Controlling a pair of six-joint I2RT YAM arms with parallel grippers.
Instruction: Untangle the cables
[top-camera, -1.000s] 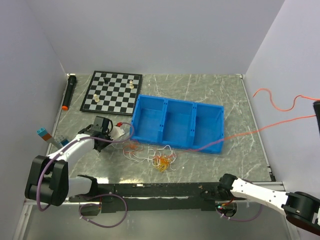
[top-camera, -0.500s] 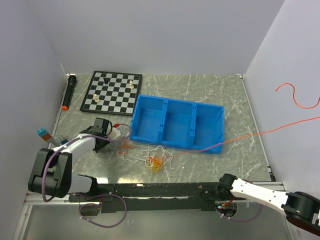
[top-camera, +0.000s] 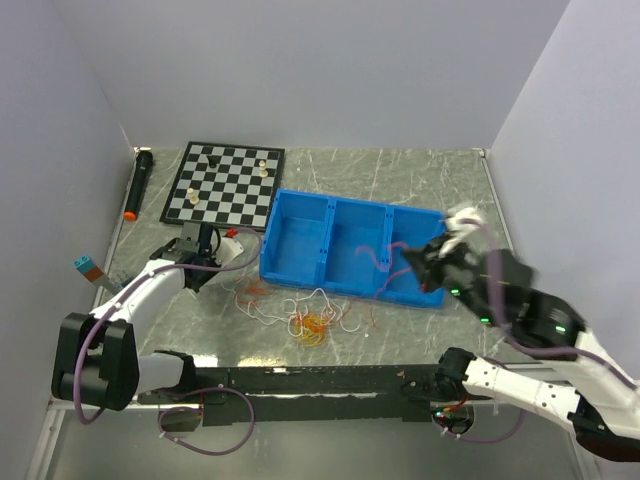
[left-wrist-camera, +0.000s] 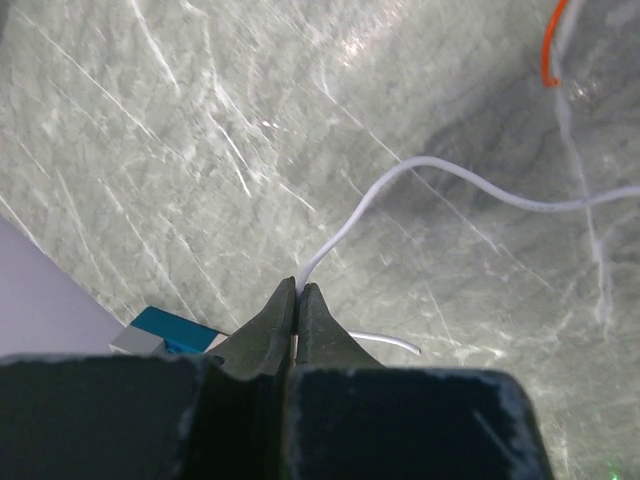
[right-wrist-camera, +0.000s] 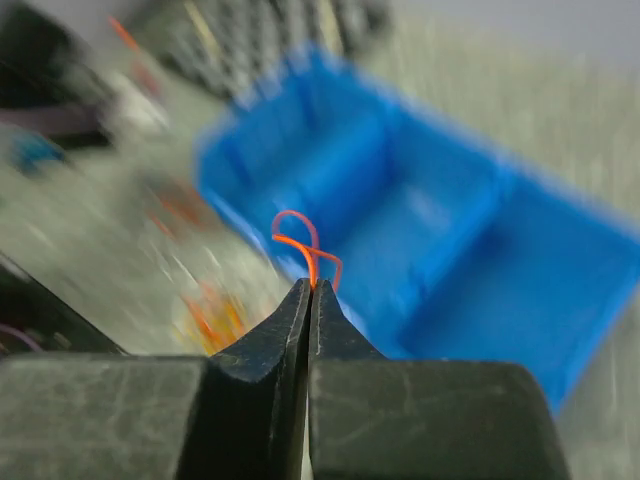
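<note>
The cables lie tangled on the table in front of the blue bin: a yellow-orange clump (top-camera: 314, 326), white loops (top-camera: 300, 305) and an orange strand (top-camera: 249, 290). My left gripper (top-camera: 207, 247) is at the tangle's left end, low over the table. In the left wrist view it (left-wrist-camera: 298, 288) is shut on a white cable (left-wrist-camera: 420, 165), which curves away to the right. My right gripper (top-camera: 408, 262) is blurred, raised over the bin's right part. In the right wrist view it (right-wrist-camera: 309, 285) is shut on a looped red-orange cable (right-wrist-camera: 298, 240).
A blue three-compartment bin (top-camera: 340, 199) stands mid-table. A chessboard (top-camera: 225, 182) with a few pieces lies behind it on the left. A black cylinder with an orange tip (top-camera: 135, 185) lies along the left wall. A teal block (top-camera: 85, 267) sits near the left arm, also in the left wrist view (left-wrist-camera: 175, 328).
My right arm has swung in from the far right to above the blue bin, bringing the red-orange cable with it. The left gripper moved slightly farther back; the tangle shifted a little.
</note>
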